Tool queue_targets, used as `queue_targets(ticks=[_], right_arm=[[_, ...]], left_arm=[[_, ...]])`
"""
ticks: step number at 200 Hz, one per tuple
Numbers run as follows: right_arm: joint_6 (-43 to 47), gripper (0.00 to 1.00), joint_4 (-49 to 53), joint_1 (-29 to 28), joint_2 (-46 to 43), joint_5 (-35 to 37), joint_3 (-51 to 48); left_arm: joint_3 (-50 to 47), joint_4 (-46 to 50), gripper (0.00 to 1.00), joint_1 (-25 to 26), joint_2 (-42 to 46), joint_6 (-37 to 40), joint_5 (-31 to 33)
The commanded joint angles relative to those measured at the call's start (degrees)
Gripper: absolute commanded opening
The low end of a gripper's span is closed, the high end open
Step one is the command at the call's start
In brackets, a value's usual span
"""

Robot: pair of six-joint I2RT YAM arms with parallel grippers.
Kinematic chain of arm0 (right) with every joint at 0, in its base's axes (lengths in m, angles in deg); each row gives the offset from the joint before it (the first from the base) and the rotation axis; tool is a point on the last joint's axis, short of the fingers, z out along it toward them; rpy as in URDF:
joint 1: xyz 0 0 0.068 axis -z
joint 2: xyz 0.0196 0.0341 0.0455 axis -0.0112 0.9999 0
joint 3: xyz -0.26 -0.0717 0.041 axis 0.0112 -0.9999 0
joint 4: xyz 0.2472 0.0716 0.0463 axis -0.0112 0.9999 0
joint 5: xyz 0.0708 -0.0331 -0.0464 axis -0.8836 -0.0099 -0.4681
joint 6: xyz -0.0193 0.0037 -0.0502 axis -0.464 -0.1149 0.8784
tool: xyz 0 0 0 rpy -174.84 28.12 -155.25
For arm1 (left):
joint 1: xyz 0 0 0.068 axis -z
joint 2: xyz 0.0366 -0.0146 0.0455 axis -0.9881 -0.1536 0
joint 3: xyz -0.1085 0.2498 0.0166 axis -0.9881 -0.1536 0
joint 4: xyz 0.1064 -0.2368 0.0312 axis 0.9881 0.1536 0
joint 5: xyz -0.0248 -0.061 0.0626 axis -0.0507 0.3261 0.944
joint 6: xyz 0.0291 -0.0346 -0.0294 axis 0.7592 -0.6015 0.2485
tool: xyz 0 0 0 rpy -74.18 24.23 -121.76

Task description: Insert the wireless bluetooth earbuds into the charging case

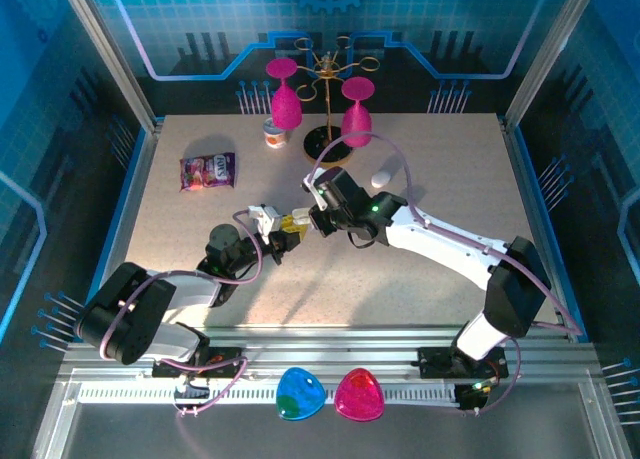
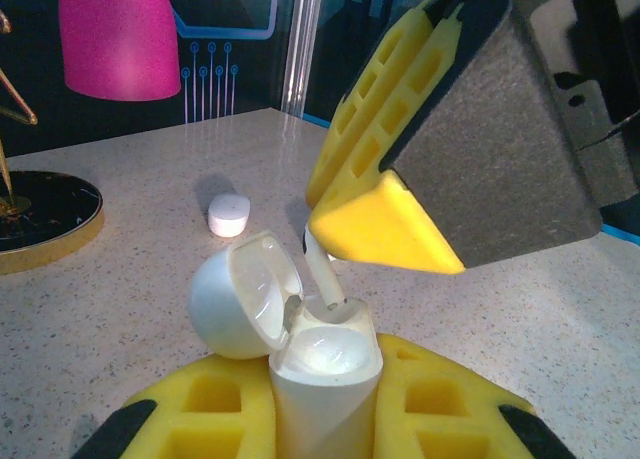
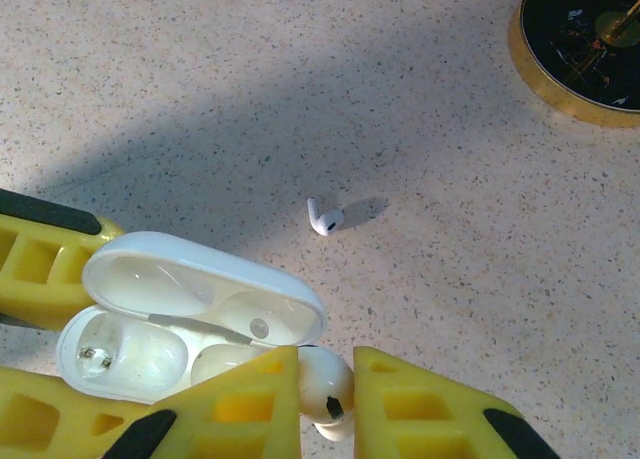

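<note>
My left gripper (image 2: 325, 404) is shut on the white charging case (image 2: 322, 364), held upright with its lid (image 2: 240, 294) swung open. My right gripper (image 3: 326, 391) is shut on one white earbud (image 3: 325, 384) just above the case. That earbud's stem (image 2: 324, 272) points down into the far slot of the case, its tip at the slot's mouth. The right gripper's yellow fingers (image 2: 395, 229) hang over the case. A second earbud (image 3: 324, 219) lies loose on the table beyond the open case (image 3: 190, 319). In the top view both grippers meet mid-table (image 1: 293, 226).
A small white pebble-like case (image 2: 229, 215) lies on the table behind. A black-based gold rack (image 1: 330, 139) with pink glasses stands at the back, with a small cup (image 1: 275, 134) and a purple snack packet (image 1: 208, 170) to its left.
</note>
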Motion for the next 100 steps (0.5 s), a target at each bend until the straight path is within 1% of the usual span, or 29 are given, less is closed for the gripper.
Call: queue_targets(ticks=[1,57,83,100], right_arm=[[1.04,0.16,0.94,-0.96,0.37,-0.20,0.65],[2.10,0.16,1.20,-1.30,1.29,0.74,0.72],[2.47,0.16,1.20,-1.71,1.29,-1.29,0.99],[2.11,0.19,1.07,-1.79,0.73,-3.53,1.06]], left_arm=[[2.03,-2.04,0.02,0.31,1.53,-1.33,0.00],[2.16,-1.22,0.02,0.31,2.59,-1.54,0.07],[2.21,-0.98,0.02,0.28,2.51,-1.20,0.39],[2.36,-1.12,0.02,0.26,2.10,-1.14,0.43]])
